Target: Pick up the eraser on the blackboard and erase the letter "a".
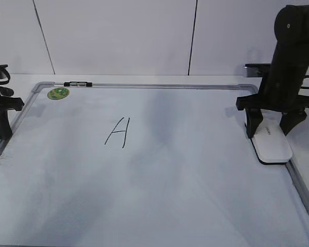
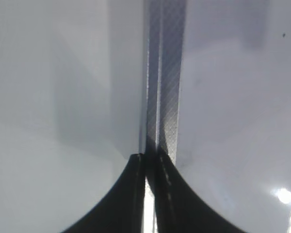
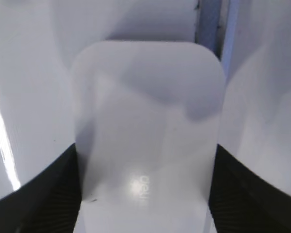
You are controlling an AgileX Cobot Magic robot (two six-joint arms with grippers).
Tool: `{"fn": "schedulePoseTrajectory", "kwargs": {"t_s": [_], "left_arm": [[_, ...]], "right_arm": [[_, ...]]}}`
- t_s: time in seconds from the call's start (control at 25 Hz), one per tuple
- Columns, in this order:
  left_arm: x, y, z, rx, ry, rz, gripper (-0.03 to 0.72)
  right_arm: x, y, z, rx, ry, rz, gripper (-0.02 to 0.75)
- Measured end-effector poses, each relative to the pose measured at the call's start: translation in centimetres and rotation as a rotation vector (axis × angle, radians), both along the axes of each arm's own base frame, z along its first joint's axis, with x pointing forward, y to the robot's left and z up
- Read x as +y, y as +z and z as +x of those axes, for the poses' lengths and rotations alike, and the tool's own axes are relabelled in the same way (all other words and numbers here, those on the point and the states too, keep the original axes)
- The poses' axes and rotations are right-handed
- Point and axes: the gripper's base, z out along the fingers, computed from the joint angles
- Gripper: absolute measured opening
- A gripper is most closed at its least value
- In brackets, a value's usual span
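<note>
Exterior view: slanted down across the blackboard (image 1: 159, 170). Right wrist view: close above the eraser (image 3: 148, 131), shared with exterior (image 1: 271, 143). Left wrist view: close over the blackboard's frame (image 2: 166, 77).

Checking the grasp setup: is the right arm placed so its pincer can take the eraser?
Probably yes. The right pincer is closed, its fingers gripping the eraser's near end, and the eraser lies flat at the blackboard's right edge with nothing between them.

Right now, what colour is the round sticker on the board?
Green, on the sticker; the exterior view shows it best.
</note>
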Motion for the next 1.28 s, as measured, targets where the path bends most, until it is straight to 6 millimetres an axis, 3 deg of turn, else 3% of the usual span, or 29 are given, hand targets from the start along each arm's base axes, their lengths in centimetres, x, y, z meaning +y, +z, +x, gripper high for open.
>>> {"fn": "schedulePoseTrajectory", "kwargs": {"t_s": [0.32,0.64,0.88,1.28], "left_arm": [[0.0,0.0,0.0,0.0,0.001,-0.001,0.016],[0.0,0.0,0.0,-0.002,0.001,-0.001,0.016],[0.0,0.0,0.0,-0.004,0.001,-0.001,0.016],[0.0,0.0,0.1,-0.006,0.003,-0.003,0.016]], "right_arm": [[-0.1,0.0,0.0,-0.001,0.014,-0.009,0.613],[0.0,0.7,0.5,-0.031,0.014,-0.007,0.625],[0.0,4.1,0.7,-0.13,0.014,0.004,0.619],[-0.2,10.4,-1.3,-0.279,0.011,0.028,0.589]]}}
